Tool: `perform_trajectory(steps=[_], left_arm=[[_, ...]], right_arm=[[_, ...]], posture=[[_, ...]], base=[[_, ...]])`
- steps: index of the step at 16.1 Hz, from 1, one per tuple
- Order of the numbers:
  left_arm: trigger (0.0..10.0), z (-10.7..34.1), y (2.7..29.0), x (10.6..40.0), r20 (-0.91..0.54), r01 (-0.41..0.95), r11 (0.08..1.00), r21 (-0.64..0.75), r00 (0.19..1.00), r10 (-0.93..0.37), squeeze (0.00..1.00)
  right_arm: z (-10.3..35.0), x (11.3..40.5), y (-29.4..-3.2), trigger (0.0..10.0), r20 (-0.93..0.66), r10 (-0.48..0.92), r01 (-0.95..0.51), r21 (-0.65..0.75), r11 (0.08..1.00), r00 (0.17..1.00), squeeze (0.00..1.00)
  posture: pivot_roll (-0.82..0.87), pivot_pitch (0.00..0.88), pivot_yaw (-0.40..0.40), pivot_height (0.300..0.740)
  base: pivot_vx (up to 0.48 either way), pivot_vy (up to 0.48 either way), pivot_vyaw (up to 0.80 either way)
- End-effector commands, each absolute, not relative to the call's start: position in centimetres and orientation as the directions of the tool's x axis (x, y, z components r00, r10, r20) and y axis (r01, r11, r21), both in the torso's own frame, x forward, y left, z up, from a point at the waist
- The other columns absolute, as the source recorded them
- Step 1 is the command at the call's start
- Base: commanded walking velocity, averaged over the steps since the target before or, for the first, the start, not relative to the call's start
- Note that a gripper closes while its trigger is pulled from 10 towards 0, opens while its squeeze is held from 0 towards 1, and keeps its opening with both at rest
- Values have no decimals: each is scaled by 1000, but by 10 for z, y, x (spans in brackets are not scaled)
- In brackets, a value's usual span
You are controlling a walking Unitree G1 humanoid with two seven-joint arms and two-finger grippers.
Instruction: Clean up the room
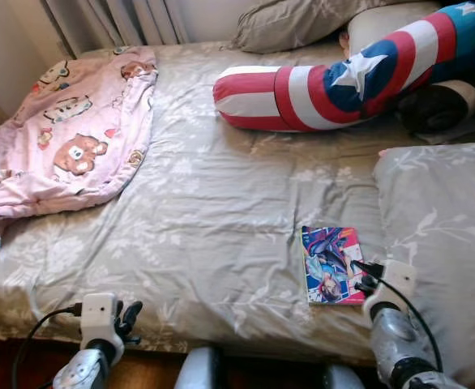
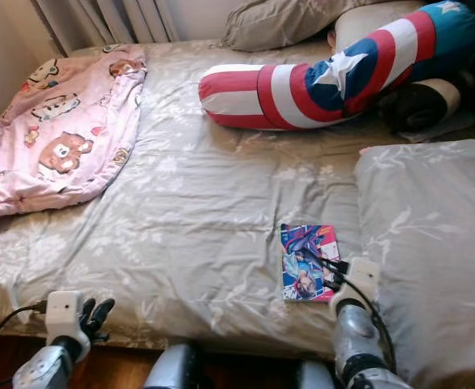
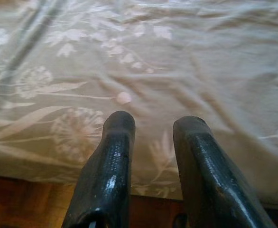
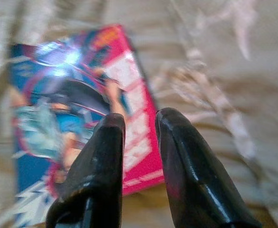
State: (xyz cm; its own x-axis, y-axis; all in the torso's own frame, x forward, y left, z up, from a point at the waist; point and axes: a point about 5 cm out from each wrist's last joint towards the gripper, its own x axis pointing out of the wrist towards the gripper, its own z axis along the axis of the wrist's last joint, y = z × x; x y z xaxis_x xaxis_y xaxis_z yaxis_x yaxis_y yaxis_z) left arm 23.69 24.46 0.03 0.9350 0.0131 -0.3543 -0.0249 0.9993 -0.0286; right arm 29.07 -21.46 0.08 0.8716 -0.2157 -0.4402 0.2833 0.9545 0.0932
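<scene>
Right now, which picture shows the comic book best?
The left eye view: the whole comic book lies sharp and flat on the bed, the right gripper at its edge. The right eye view shows it likewise. The right wrist view is blurred and close. The left wrist view faces bedsheet.

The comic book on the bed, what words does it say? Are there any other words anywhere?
Colourful pink-edged comic book: it has cover lettering, but too blurred to read.
Pink cartoon-bear blanket: pictures, no readable words.
Red, white and blue star bolster pillow: stars and stripes, no words.
</scene>
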Motion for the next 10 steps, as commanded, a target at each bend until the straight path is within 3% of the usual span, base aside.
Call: perform_trajectory(steps=[1,5,10], left_arm=[[10000,-6,248,233,-377,-53,998,-30,925,38,0],[10000,-16,229,242,-407,-58,996,-67,913,26,0],[10000,-34,213,239,-515,-67,994,-87,857,12,0]], right_arm=[[-5,286,-204,10000,-441,-157,226,110,968,884,0],[-15,271,-193,10000,-410,-44,114,146,983,911,0],[-51,229,-193,10000,-593,-26,109,105,989,805,0]], posture=[[118,105,80,650],[66,46,38,674],[43,0,-11,740]], base=[[0,0,0],[0,0,0],[0,0,0]])
